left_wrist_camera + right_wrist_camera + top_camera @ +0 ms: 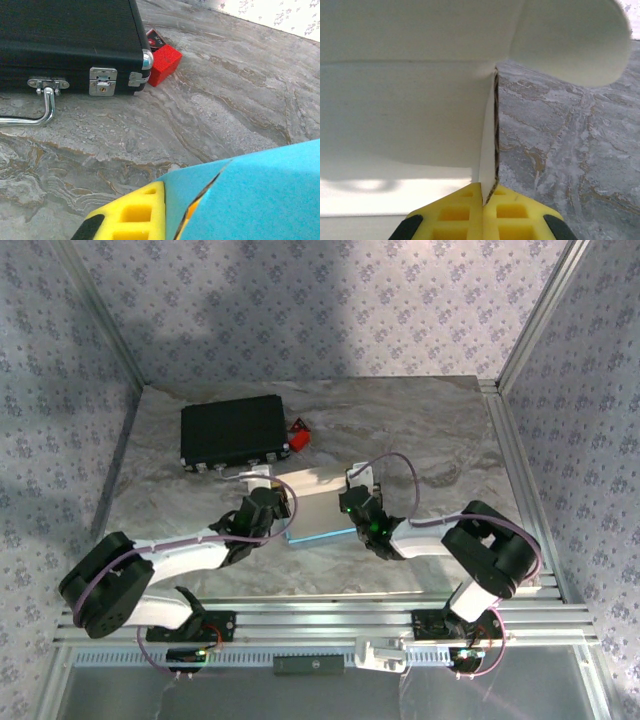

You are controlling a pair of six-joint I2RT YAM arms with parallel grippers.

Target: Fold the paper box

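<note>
The marble-patterned table (430, 430) spans the top view. Both arms reach from the bottom edge toward the middle, elbows bent outward, the left arm (170, 560) lying low from the lower left and the right arm (480, 550) folded in from the lower right.

A black ribbed case (235, 435) with metal latches and a wire handle sits upper left.

The paper box (315, 508) lies at the centre between the wrists, thin card that is light blue outside and white inside, with a rounded flap.

The left gripper (276, 502) is clenched on the blue card's edge, one yellow gridded finger (131, 216) showing beside it. The right gripper (485, 197) is pinched tight on an upright white panel's thin edge.

A small red block (164, 64) touches the case's corner.
</note>
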